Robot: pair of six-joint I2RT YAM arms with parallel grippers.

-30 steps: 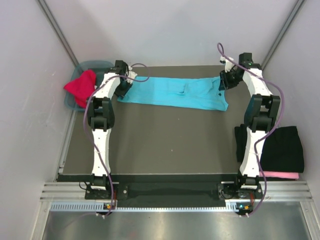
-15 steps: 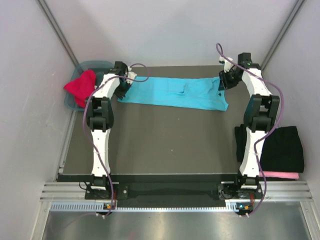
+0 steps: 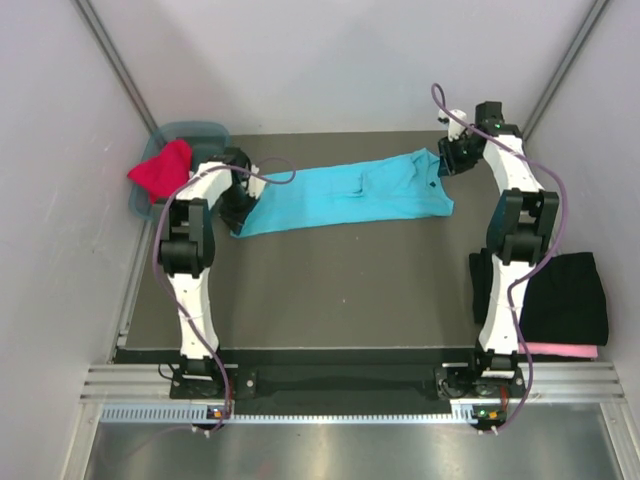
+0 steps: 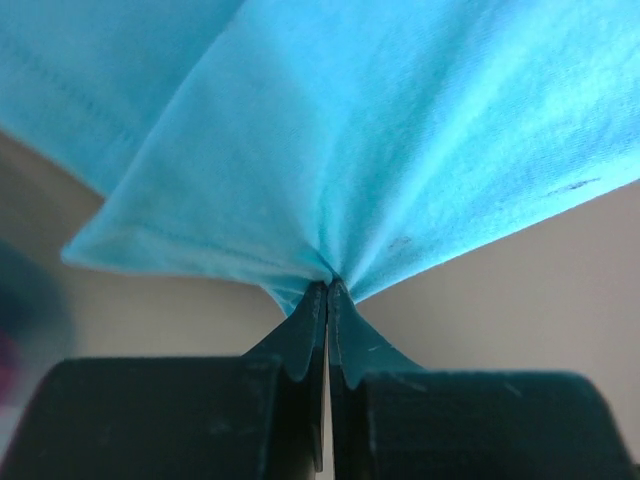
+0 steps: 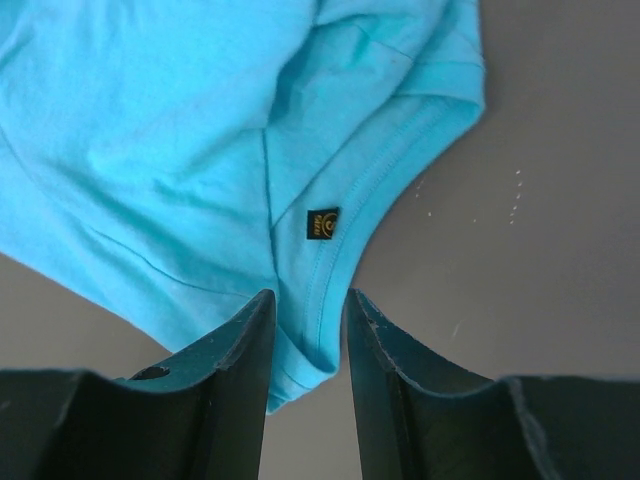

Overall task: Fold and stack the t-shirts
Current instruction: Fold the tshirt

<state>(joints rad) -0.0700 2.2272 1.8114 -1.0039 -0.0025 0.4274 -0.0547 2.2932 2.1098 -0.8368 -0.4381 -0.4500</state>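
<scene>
Turquoise shirt [image 3: 345,197] lies stretched between both grippers, partly folded. Left gripper [image 4: 327,288] is clamped on one end; right gripper [image 5: 308,330] straddles the collar edge, grip uncertain. Black shirt [image 3: 562,296] lies folded over pink [image 3: 560,351] beside the right arm; red [image 3: 160,177] waits beyond the left gripper.

Two slim white arms with black joints and dark fingers [image 5: 240,380] — each trailing a purple cable, apparently plugged in near the wrist.

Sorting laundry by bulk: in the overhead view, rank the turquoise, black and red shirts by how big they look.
1. turquoise shirt, spread out
2. black shirt, folded
3. red shirt, bunched in the tub
</scene>
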